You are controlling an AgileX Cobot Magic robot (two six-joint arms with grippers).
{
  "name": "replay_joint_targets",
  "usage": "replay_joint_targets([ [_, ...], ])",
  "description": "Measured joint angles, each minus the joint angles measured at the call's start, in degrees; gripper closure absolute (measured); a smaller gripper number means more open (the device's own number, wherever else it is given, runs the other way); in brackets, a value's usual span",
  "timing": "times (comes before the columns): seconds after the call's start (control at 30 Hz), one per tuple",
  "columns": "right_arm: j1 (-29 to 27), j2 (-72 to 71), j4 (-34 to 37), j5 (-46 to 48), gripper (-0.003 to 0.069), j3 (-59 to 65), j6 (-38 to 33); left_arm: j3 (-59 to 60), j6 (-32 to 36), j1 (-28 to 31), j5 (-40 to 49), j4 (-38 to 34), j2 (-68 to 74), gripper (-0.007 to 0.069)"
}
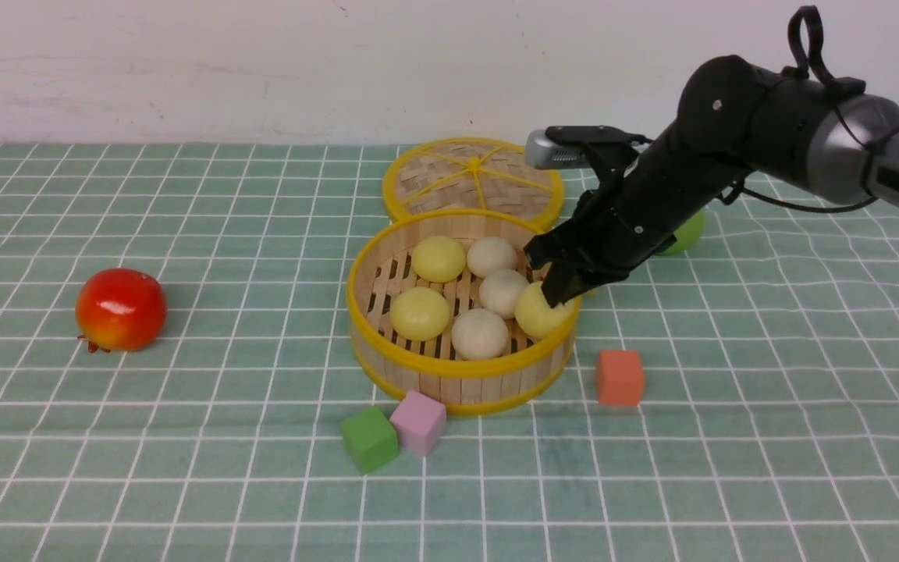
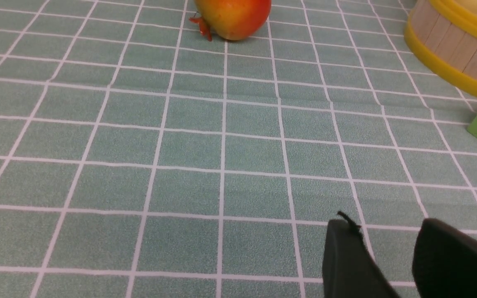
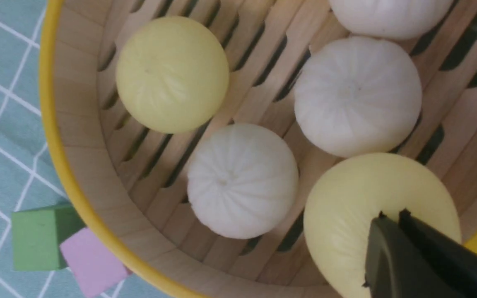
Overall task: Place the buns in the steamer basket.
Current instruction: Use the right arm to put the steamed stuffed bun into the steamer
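Note:
The steamer basket (image 1: 457,367) stands mid-table with several buns inside: three pale yellow and three cream. The yellow bun (image 1: 537,316) nearest the right wall lies just under my right gripper (image 1: 556,300). In the right wrist view that gripper (image 3: 391,215) is shut, its tips pressed together on top of this yellow bun (image 3: 346,215), with nothing between them. Beside it lie two cream buns (image 3: 242,180) (image 3: 357,96) and another yellow one (image 3: 172,73). My left gripper (image 2: 385,225) hovers open over bare cloth, away from the basket (image 2: 449,45); it does not show in the front view.
The woven lid (image 1: 473,176) lies behind the basket. A red pomegranate (image 1: 121,309) sits far left, and a green apple (image 1: 684,234) is half hidden behind my right arm. A green cube (image 1: 369,439) and pink cube (image 1: 418,421) touch the basket's front; an orange cube (image 1: 620,377) is to its right.

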Motion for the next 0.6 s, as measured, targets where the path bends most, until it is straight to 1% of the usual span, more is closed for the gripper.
replay_joint_targets([
  [0.17,0.00,2.08,0.51,-1.66,0.0672,-0.12,0.00,0.00,0.00,0.00,0.00,0.00,0.00,0.0386],
  [0.3,0.05,2.16,0.15,-2.11,0.0656,-0.23,0.00,0.00,0.00,0.00,0.00,0.00,0.00,0.0386],
  [0.37,0.06,2.16,-0.17,-2.13,0.0620,-0.29,0.00,0.00,0.00,0.00,0.00,0.00,0.00,0.0386],
  [0.5,0.06,1.16,-0.59,-1.81,0.0505,-0.29,0.00,0.00,0.00,0.00,0.00,0.00,0.00,0.0386],
  [0.6,-0.15,-1.09,-1.53,-0.86,0.0364,-0.29,0.00,0.00,0.00,0.00,0.00,0.00,0.00,0.0386],
])
